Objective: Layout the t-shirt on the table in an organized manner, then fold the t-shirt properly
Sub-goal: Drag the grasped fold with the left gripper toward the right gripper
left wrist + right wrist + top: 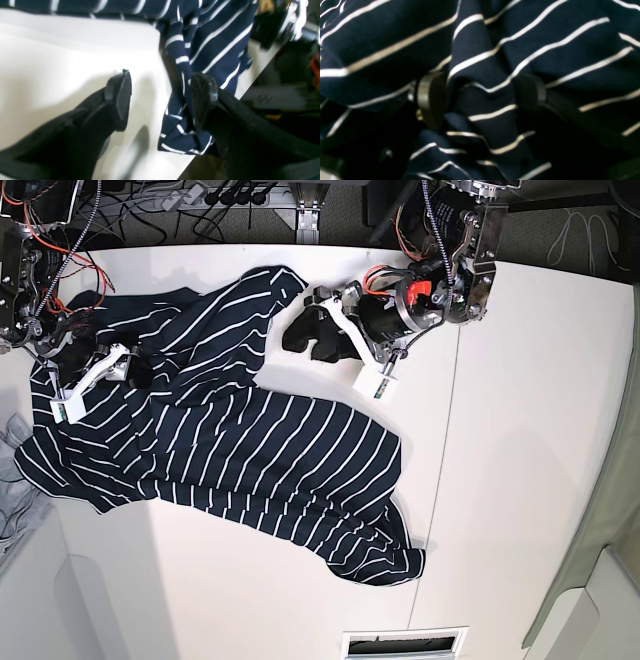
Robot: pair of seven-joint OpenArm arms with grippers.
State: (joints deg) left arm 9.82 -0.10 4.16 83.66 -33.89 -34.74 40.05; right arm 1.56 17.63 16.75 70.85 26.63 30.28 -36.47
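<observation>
The navy t-shirt (260, 450) with thin white stripes lies crumpled and spread across the left half of the white table (530, 430). In the left wrist view my left gripper (162, 97) is open above the table (62, 62), and a bunched fold of the t-shirt (212, 37) lies beyond its right finger (203, 97). In the base view the left gripper (312, 338) sits at the shirt's far edge. My right gripper (480, 96) stands open with a ridge of t-shirt (485, 75) between its fingers, over the shirt's left part (138, 370).
A light-grey cloth (15, 445) lies at the table's left edge. Cables and a power strip (200, 195) run along the far side. A thin dark seam (445, 480) crosses the tabletop, and a slotted white panel (405, 643) sits at the near edge.
</observation>
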